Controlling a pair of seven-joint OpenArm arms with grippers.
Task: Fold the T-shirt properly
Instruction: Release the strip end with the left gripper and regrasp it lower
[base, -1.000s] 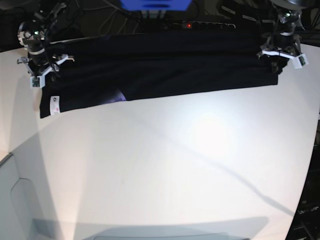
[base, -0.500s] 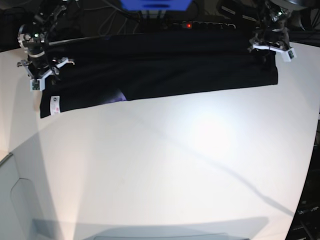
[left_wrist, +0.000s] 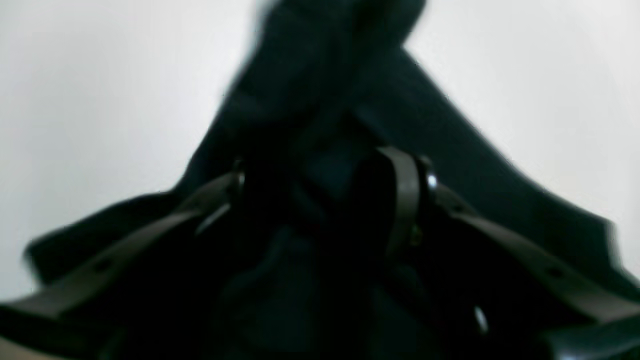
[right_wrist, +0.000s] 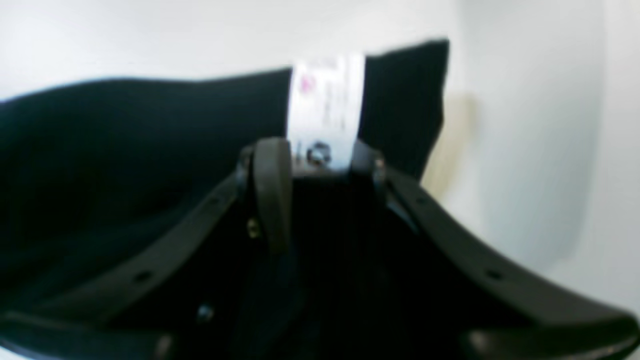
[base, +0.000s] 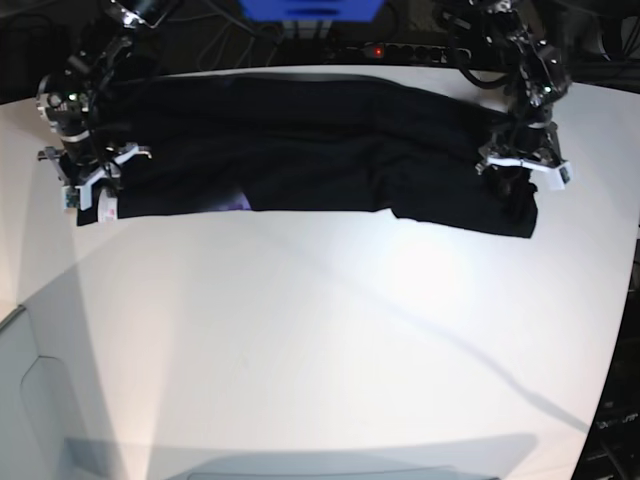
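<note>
The black T-shirt (base: 320, 150) lies folded in a long band across the far part of the white table (base: 320, 340). A sliver of purple print (base: 238, 203) shows at its front edge. A white label (base: 107, 207) sits at its left end. My left gripper (base: 518, 185) is part open at the band's right end, with bunched black cloth between the fingers in the left wrist view (left_wrist: 325, 185). My right gripper (base: 92, 185) is part open at the left end. In the right wrist view (right_wrist: 320, 170) the label (right_wrist: 325, 105) lies just beyond its fingertips.
A power strip with a red light (base: 400, 50), cables and a blue object (base: 310, 8) lie behind the table's far edge. A grey panel (base: 40, 420) stands at the front left. The table edge runs close to the left arm on the right.
My left gripper has moved forward and a little inward, dragging the shirt's right end toward the front. My right gripper has shifted slightly forward at the left end.
</note>
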